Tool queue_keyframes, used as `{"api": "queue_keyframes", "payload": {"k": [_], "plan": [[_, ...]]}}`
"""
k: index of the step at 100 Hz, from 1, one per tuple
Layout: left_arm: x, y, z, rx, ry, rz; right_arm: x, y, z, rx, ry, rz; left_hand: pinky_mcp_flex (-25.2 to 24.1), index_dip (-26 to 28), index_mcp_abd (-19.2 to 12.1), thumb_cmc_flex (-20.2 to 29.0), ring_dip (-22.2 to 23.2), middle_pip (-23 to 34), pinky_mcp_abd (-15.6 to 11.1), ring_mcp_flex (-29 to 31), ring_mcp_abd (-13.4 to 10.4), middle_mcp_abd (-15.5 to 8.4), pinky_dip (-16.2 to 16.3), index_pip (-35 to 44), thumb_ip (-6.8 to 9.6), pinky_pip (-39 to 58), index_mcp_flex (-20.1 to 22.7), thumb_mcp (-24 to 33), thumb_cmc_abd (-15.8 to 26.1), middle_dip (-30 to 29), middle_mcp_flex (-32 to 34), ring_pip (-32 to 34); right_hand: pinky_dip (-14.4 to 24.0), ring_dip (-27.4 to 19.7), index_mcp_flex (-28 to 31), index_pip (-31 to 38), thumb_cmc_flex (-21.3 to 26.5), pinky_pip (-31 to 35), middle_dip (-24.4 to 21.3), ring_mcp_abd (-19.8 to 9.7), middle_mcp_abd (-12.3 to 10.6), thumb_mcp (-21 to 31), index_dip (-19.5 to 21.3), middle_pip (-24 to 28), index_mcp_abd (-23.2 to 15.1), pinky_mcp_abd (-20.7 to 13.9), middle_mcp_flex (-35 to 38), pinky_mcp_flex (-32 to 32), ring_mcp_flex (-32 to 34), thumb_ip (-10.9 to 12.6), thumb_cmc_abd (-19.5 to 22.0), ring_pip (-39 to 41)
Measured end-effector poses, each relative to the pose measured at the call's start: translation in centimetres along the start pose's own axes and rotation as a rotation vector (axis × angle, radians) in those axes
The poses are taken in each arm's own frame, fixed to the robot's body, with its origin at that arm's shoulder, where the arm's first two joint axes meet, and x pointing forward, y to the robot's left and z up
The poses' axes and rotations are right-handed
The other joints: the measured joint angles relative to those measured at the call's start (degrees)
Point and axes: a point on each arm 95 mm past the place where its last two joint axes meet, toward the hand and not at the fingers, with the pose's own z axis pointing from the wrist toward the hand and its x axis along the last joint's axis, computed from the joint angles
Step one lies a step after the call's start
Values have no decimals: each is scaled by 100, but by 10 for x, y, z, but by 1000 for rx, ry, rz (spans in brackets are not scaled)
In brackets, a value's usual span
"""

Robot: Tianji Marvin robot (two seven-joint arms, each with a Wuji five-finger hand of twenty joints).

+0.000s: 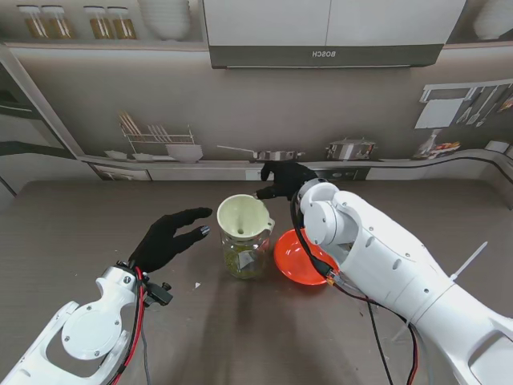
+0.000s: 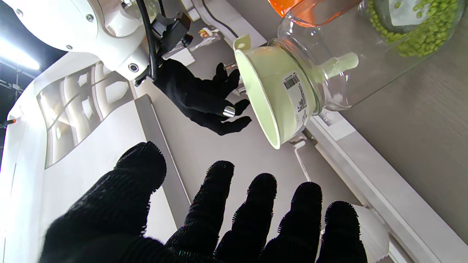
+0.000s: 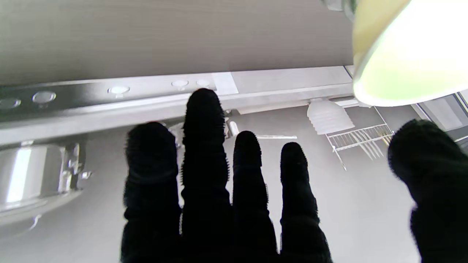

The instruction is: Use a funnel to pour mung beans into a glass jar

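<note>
A glass jar stands at the table's middle with green mung beans in its bottom. A pale green funnel sits in its mouth. My left hand is open just left of the jar, fingers spread toward it, not touching. My right hand is open beyond the funnel, a little to its right, holding nothing. An orange bowl rests right of the jar, partly behind my right arm. The left wrist view shows the jar, funnel and beans. The funnel rim fills a corner of the right wrist view.
My white right forearm crosses the table's right half over the bowl's edge. A kitchen backdrop with a dish rack, pan and pot lines the far edge. A small white speck lies near the jar.
</note>
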Motion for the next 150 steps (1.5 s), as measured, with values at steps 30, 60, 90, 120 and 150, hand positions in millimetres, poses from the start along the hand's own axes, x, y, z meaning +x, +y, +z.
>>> {"api": "queue_keyframes", "payload": {"k": [30, 60, 90, 120, 150], "plan": [[1, 0, 0, 0, 1, -2, 10, -11, 15, 94, 7, -60, 1, 0, 0, 0, 0, 0, 1, 2, 2, 2, 0, 0, 0, 0, 0, 0, 0, 0, 16, 0, 61, 139, 1, -1, 84, 332, 142, -90, 1, 0, 4, 120, 9, -197, 37, 107, 123, 61, -297, 343], [1, -1, -1, 6, 1, -2, 21, -15, 25, 127, 27, -95, 55, 0, 2, 0, 0, 7, 2, 5, 7, 5, 0, 0, 0, 0, 1, 0, 0, 3, 76, 0, 62, 281, 298, 376, 303, 442, 564, -215, -139, 907, 197, 636, 75, -263, 733, 218, 343, 62, -861, 655], [2, -2, -2, 6, 1, -3, 29, -21, 30, 163, 60, -104, 59, 0, 56, 0, 0, 7, 2, 125, 11, 7, 0, 0, 0, 0, 3, 0, 0, 3, 77, 0, 62, 292, 1026, 819, 601, 444, 829, -234, -430, 1409, 279, 798, 167, -263, 1723, 220, 619, 62, -1129, 680], [2, -2, -2, 5, -1, -5, 32, -27, 32, 178, 106, -120, 60, 0, 57, 0, 0, 7, 4, 125, 78, 9, 0, 0, 0, 0, 5, 0, 0, 3, 78, 0, 49, 440, 2313, 1992, 1581, 444, 1254, -404, -722, 1874, -861, 624, -237, -263, 3207, 435, 1250, -756, -1706, 702], [2, -2, -2, 4, -3, -6, 32, -24, 33, 154, 135, -108, 61, 0, 58, 1, 0, 7, 4, 125, 79, 8, 0, 20, 0, 0, 9, 0, 0, 3, 79, 0, -82, 798, 2760, 2131, 1788, 536, 1579, -574, -831, 2069, -928, 633, -404, -622, 3794, 831, 1591, -864, -1218, 1266]]}}
